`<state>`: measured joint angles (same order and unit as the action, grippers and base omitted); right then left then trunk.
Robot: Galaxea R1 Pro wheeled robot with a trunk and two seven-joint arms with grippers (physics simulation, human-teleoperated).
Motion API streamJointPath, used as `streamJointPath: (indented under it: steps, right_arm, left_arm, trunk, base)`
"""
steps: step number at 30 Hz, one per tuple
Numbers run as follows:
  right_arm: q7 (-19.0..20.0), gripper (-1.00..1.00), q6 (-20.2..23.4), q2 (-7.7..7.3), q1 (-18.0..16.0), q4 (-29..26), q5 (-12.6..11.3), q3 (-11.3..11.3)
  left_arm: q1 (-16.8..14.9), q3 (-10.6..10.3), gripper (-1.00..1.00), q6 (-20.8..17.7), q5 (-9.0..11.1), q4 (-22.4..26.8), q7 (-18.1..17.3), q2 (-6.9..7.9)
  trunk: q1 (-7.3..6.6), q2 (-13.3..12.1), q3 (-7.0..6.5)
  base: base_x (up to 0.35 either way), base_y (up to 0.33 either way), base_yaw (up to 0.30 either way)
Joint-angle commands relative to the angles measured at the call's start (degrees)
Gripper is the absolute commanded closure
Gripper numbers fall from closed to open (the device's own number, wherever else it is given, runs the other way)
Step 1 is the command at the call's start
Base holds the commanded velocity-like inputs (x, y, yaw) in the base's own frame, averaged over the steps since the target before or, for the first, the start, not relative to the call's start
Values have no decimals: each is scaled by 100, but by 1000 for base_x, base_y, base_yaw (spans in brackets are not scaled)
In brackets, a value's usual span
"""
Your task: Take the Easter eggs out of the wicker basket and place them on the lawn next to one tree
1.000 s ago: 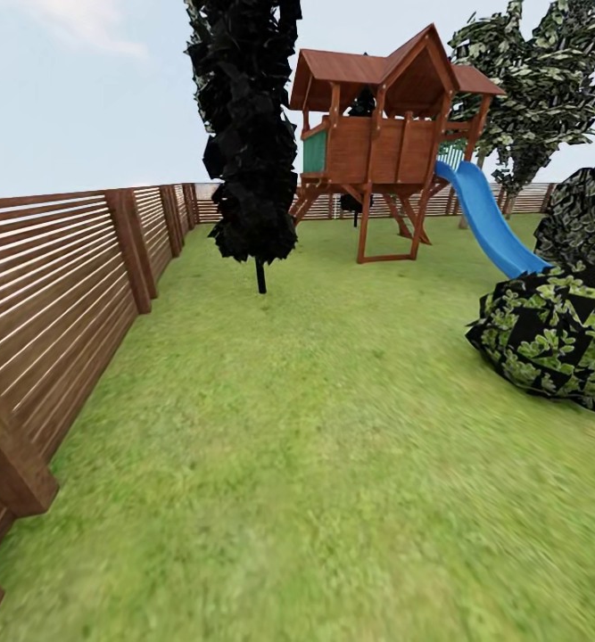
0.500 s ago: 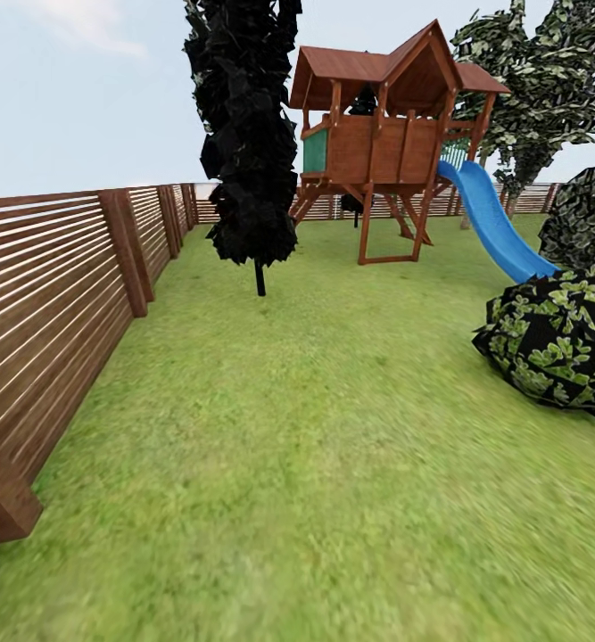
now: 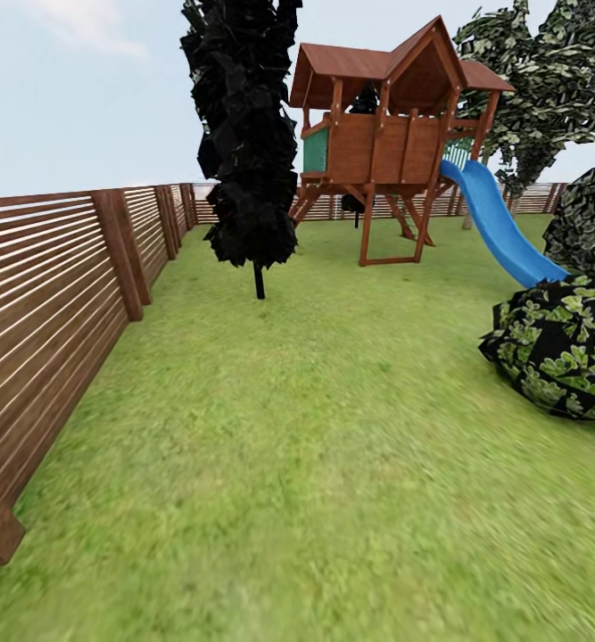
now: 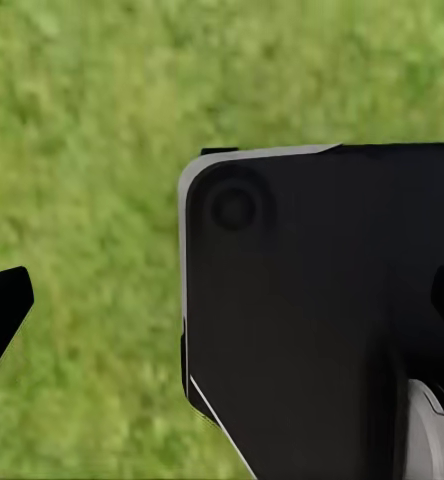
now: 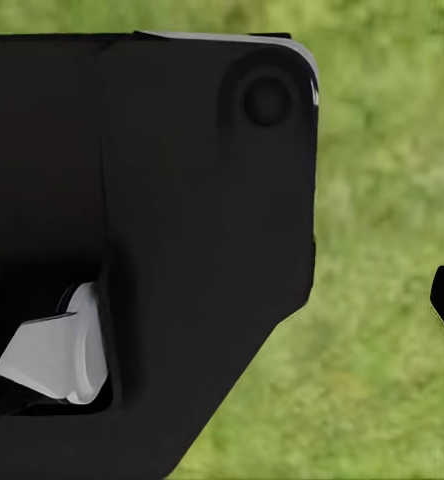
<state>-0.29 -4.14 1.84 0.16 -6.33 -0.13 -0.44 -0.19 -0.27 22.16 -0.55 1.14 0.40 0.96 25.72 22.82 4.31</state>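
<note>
Head view: lawn [image 3: 333, 428], slat fence [image 3: 56, 294], black tree [image 3: 248, 134], playhouse with slide [image 3: 395, 134], wrist views: grass under dark robot housing [image 4: 322, 310], gripper openings cannot be told.

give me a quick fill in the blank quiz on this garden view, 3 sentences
1. The slide on the wooden playhouse is coloured ____.
2. The wooden slat fence runs along the ____ side of the head view.
3. The ground beneath the all-black tree is covered in ____.

Missing words: blue; left; grass
</note>
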Motion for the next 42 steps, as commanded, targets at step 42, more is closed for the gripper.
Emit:
streamJointPath:
  steps: [42]
  right_arm:
    - [-6, -100, 1, -155, 2, 9, 22, 15]
  left_arm:
    - [-1, 1, -100, 16, 1, 0, 11, 1]
  trunk:
    - [6, 10, 10]
  base:
    - [291, 0, 0]
